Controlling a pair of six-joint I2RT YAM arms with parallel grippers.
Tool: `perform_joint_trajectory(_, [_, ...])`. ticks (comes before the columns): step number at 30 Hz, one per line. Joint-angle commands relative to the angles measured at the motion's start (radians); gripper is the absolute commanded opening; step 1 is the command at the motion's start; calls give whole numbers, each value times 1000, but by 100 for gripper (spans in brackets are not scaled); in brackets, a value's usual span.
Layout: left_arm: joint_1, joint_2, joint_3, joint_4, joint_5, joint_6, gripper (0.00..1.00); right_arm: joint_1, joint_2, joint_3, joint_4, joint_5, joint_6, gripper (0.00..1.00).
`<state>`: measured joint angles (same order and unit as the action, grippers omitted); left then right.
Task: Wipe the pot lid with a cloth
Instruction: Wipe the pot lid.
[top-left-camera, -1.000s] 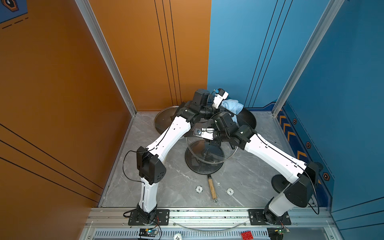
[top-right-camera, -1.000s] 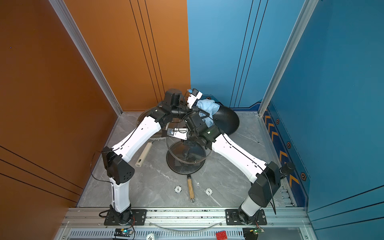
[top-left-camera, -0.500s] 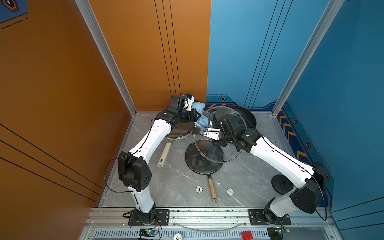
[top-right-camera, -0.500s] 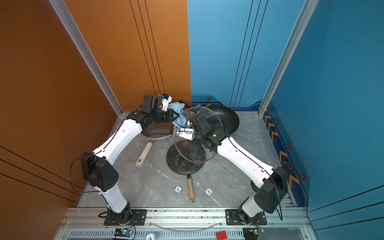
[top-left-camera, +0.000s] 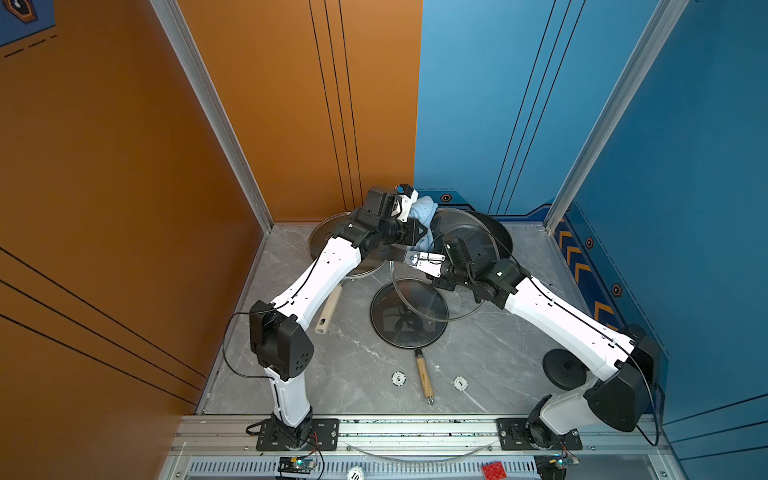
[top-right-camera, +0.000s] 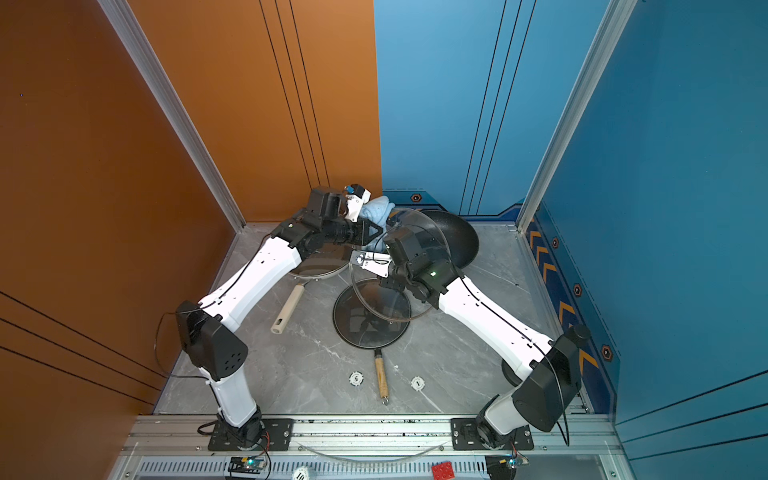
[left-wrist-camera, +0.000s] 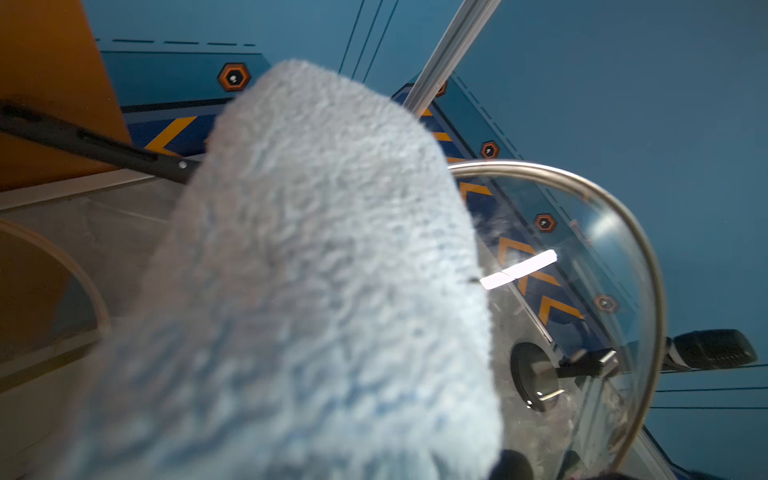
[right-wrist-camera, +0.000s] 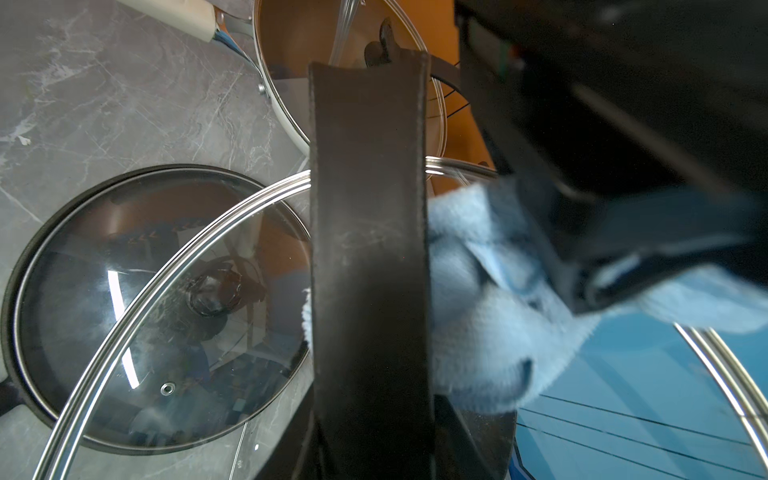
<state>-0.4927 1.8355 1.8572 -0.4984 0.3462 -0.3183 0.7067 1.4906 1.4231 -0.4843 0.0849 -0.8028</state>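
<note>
The pot lid (top-left-camera: 419, 291) (top-right-camera: 374, 299) is clear glass with a steel rim. It hangs tilted above the table, and my right gripper (top-left-camera: 430, 268) (top-right-camera: 376, 268) is shut on its knob. My left gripper (top-left-camera: 415, 220) (top-right-camera: 376, 226) is shut on the light-blue cloth (top-left-camera: 424, 208) (top-right-camera: 376, 208), which presses against the lid's far upper part. In the left wrist view the cloth (left-wrist-camera: 324, 270) fills most of the picture and hides the jaws, with the lid's rim (left-wrist-camera: 648, 266) beside it. The right wrist view shows the cloth (right-wrist-camera: 478, 316) bunched against the glass.
A dark pan with its own glass lid (top-left-camera: 409, 316) and a wooden handle (top-left-camera: 424, 378) lies under the held lid. A steel pan (top-left-camera: 332, 241) with a cream handle (top-left-camera: 328, 309) sits back left and a black wok (top-left-camera: 494, 237) back right. A black disc (top-left-camera: 565, 368) lies by the right arm.
My left gripper swept the cloth to the left across the lid, then came partway back to the right. The right arm shifted and tilted the lid slightly.
</note>
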Motion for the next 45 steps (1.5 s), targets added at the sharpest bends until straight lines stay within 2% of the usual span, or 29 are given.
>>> perform_joint_trajectory(1, [62, 32, -64, -37, -98, -8, 20, -31, -98, -10, 223, 52, 34, 7])
perform_joint_trajectory(5, [109, -8, -104, -33, -151, -21, 21, -78, -134, -60, 297, 41, 113, 7])
perform_joint_trajectory(9, [164, -38, -107, -1, -136, -68, 20, -139, -163, -110, 398, 33, 209, 7])
perform_joint_trajectory(12, [167, -67, -89, 19, -132, -97, 20, -187, -158, -135, 489, 44, 346, 7])
perform_joint_trajectory(13, [161, -82, -77, 35, -119, -118, 20, -196, -147, -141, 535, 83, 408, 7])
perform_joint_trajectory(15, [130, -107, -48, 85, -93, -139, 21, -196, -109, -128, 616, 269, 578, 7])
perform_joint_trajectory(16, [104, -117, -20, 95, -103, -129, 21, -197, -81, -105, 625, 380, 692, 6])
perform_joint_trajectory(18, [42, -107, 41, 95, -120, -98, 21, -207, -38, -52, 605, 527, 917, 6])
perform_joint_trajectory(21, [-43, -59, 112, 95, -120, -88, 21, -225, -10, -39, 651, 635, 1272, 4])
perform_joint_trajectory(24, [-120, -10, 149, 67, -170, -59, 21, -218, 11, -20, 672, 749, 1524, 3])
perform_joint_trajectory(27, [-175, 23, 153, 53, -218, -41, 21, -223, 18, -3, 654, 793, 1724, 1])
perform_joint_trajectory(32, [-213, 71, 151, 52, -259, -57, 21, -227, 5, 11, 659, 816, 1893, 0])
perform_joint_trajectory(37, [-225, 137, 215, -2, -239, -43, 21, -228, -17, 7, 706, 800, 1933, 0])
perform_joint_trajectory(41, [-244, 198, 275, -93, -227, 25, 21, -242, -32, -10, 801, 811, 1832, 0])
perform_joint_trajectory(44, [-249, 203, 250, -136, -220, 50, 20, -282, -42, -11, 839, 797, 1725, 0])
perform_joint_trajectory(45, [-251, 194, 228, -140, -219, 58, 20, -301, -39, 6, 832, 773, 1649, 0])
